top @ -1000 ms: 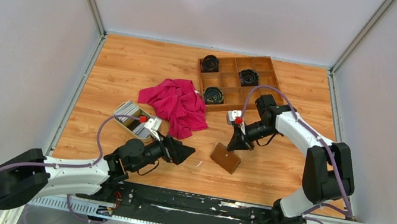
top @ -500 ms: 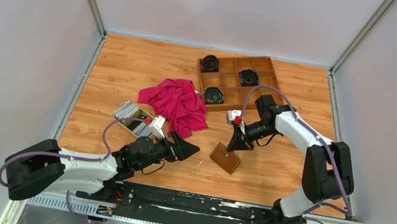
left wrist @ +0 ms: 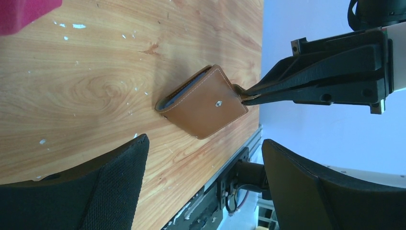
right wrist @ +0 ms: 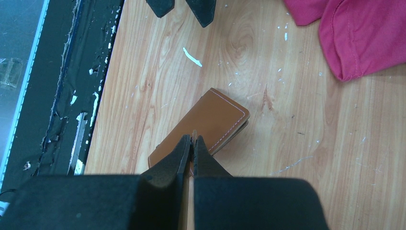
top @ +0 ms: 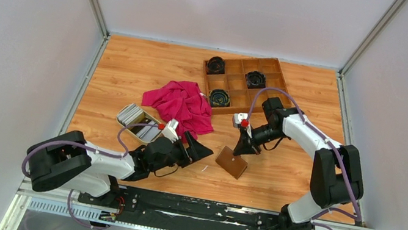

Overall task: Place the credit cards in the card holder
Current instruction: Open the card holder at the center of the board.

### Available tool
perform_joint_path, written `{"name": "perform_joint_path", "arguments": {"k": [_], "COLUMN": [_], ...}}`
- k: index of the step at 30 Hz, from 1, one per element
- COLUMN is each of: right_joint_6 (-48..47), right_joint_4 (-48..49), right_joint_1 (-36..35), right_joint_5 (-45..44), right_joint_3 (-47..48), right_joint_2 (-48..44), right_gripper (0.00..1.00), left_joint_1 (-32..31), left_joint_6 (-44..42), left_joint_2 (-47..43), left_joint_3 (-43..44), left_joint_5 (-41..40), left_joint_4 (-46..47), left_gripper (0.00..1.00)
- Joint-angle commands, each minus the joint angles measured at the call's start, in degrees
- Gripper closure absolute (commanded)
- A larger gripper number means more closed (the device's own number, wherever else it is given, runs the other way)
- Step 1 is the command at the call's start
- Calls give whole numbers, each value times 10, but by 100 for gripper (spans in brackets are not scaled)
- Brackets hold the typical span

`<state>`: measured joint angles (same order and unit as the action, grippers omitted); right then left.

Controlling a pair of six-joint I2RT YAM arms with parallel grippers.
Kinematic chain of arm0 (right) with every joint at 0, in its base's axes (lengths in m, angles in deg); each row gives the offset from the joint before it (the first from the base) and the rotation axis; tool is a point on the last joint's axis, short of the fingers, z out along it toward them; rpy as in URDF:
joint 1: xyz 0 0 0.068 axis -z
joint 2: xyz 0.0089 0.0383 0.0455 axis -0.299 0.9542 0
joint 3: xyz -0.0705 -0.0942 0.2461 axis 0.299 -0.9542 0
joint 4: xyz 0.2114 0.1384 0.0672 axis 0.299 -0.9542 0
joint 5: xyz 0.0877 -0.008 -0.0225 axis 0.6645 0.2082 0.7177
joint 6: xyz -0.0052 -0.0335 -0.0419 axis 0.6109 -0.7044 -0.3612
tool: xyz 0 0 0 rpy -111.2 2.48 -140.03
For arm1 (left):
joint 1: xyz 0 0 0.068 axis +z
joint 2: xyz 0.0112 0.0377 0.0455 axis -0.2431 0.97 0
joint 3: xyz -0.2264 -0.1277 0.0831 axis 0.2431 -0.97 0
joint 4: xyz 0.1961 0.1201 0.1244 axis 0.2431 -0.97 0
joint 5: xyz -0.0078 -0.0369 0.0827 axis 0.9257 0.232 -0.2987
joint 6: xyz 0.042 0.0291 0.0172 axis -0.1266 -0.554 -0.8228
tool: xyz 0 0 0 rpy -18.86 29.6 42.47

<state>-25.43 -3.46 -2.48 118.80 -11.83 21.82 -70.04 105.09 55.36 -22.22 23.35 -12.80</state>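
Note:
The card holder (top: 232,162), a brown leather wallet with a snap stud, is held folded above the wooden table (top: 128,72). It shows close up in the left wrist view (left wrist: 203,103) and the right wrist view (right wrist: 210,122). My right gripper (right wrist: 193,139) is shut on the card holder's tab, at its far edge (top: 239,151). My left gripper (top: 199,147) hangs open just left of the card holder, jaws wide with nothing between them (left wrist: 205,143). The credit cards (top: 129,114), a whitish-grey stack, sit in a small dish (top: 139,136) behind the left arm.
A crumpled red cloth (top: 183,107) lies between the dish and the wooden compartment tray (top: 235,83), which holds three black round objects (top: 219,97). The black base rail (top: 205,209) runs along the table's near edge. Small white flecks (right wrist: 192,56) dot the wood near the card holder.
My left arm has swung right and forward, bringing its open gripper closer to the card holder. The right gripper and the card holder have not moved.

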Motion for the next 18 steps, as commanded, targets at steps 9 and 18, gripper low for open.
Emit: {"name": "perform_joint_path", "arguments": {"k": [9, 18], "right_joint_6": [-3, -1], "right_joint_4": [-10, -8], "right_joint_1": [-8, -9], "right_joint_5": [15, 21], "right_joint_3": [9, 7], "right_joint_2": [7, 2], "right_gripper": [100, 100], "left_joint_1": [-17, -41], "left_joint_6": [67, 145], "left_joint_2": [23, 106], "left_joint_3": [27, 84], "left_joint_5": [-28, -38], "left_joint_4": [7, 7], "left_gripper": [9, 9]}}
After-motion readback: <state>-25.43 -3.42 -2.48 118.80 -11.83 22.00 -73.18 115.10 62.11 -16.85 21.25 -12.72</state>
